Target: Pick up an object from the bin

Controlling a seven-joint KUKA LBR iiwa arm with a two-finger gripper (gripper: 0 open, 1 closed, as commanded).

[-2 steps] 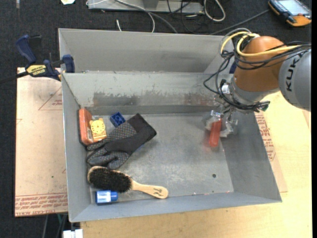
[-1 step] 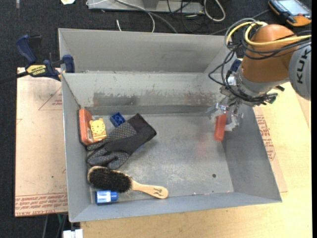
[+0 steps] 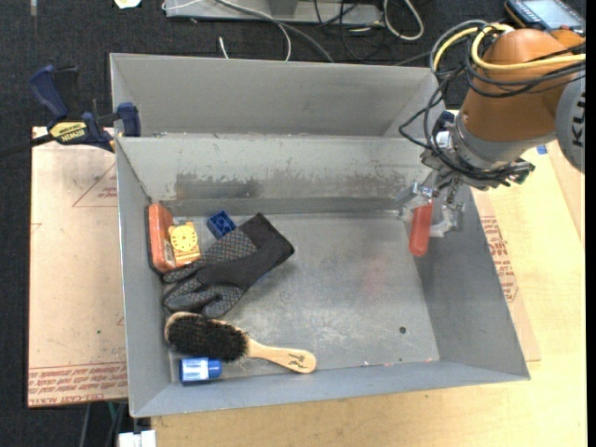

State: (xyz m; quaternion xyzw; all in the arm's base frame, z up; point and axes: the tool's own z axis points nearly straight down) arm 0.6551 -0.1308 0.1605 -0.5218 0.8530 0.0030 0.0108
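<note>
The arm [image 3: 521, 82] is cut off by the right edge past its orange cover. The top end of the red stick-shaped thing [image 3: 420, 231] is hidden against the dark gripper [image 3: 436, 203]. On the left of the bin [image 3: 279, 161], a yellow thing [image 3: 184, 242] hides part of the orange packet [image 3: 156, 236], and its print is too small to read. Whether the small blue block [image 3: 221, 222] tucks under the black glove [image 3: 223, 261] cannot be told. The hairbrush [image 3: 209, 338] overlaps the top of a blue-and-white tube [image 3: 197, 370].

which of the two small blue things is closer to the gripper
The blue block by the black glove's cuff. The blue cylinder, beside the hairbrush at the front, lies farther from the gripper, which holds a red stick.
</note>
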